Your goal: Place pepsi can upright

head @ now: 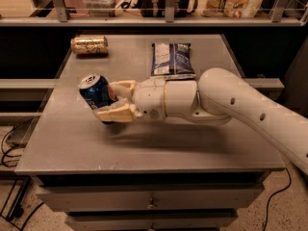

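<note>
The pepsi can (96,92) is blue with a silver top and a red-white-blue logo. It sits between the two cream fingers of my gripper (111,100), over the left part of the grey table (144,143). The can is nearly upright, tilted a little to the left, its top facing up and left. Its bottom is at or just above the tabletop; I cannot tell if it touches. My white arm reaches in from the right.
A gold-tan can (89,45) lies on its side at the table's back left. A flat blue-and-white snack bag (172,59) lies at the back middle. A shelf with a rail and packages runs behind the table. Drawers sit below the front edge.
</note>
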